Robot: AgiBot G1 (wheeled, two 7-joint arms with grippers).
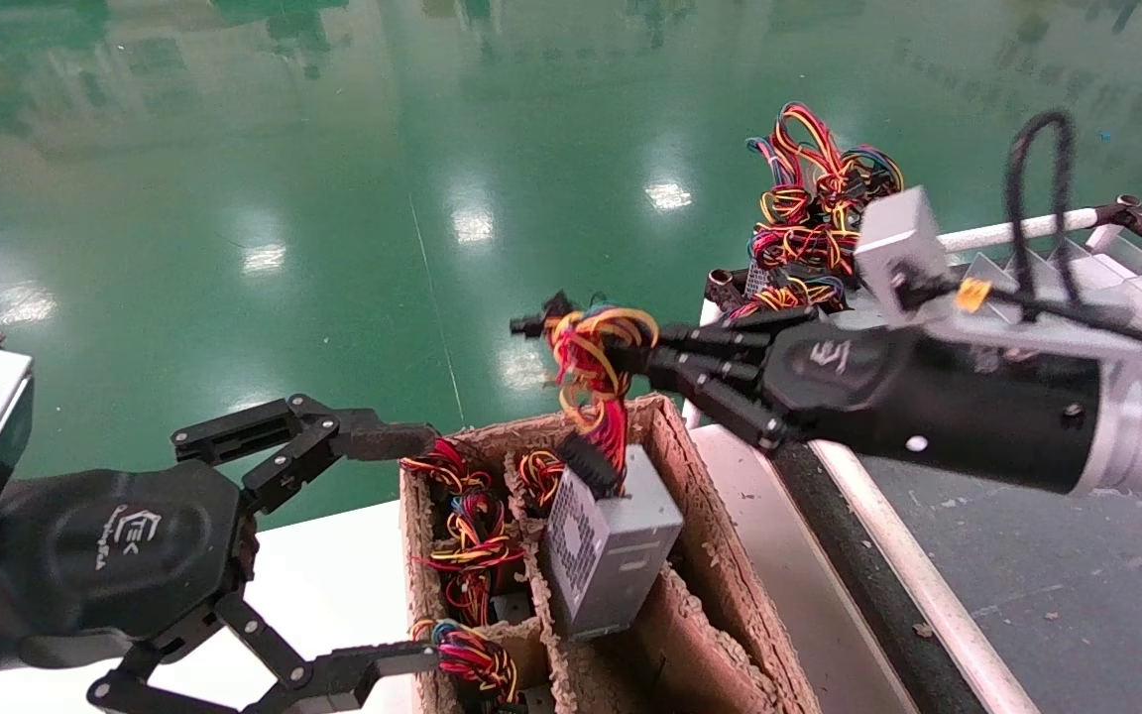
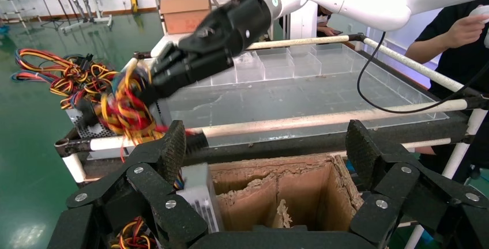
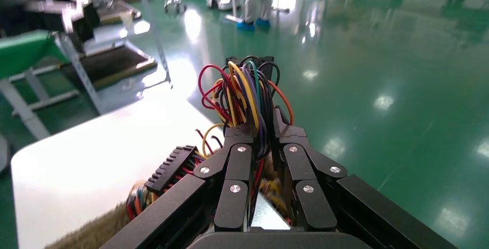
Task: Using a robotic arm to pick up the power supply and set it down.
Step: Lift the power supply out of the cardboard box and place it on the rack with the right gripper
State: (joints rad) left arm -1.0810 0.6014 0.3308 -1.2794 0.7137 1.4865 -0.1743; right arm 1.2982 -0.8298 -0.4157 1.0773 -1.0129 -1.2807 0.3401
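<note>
A brown carton (image 1: 730, 555) with dividers is sitting near, on a white surface (image 1: 333, 595); wire bundles (image 1: 467, 540) are lying in its left cells. To the right a dark belt (image 1: 1057, 585) is running beside a clear divided tray (image 2: 300, 82). Far right, more wire bundles (image 1: 814, 213) are piling up. A glossy green floor (image 1: 333, 149) is spreading beyond, reflecting ceiling lights.

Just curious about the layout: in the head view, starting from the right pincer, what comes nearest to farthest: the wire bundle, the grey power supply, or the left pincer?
1. Wire bundle, clamped in the right pincer.
2. Power supply, hanging below, tilted in the carton.
3. Left pincer, open at the carton's opposite side.
</note>
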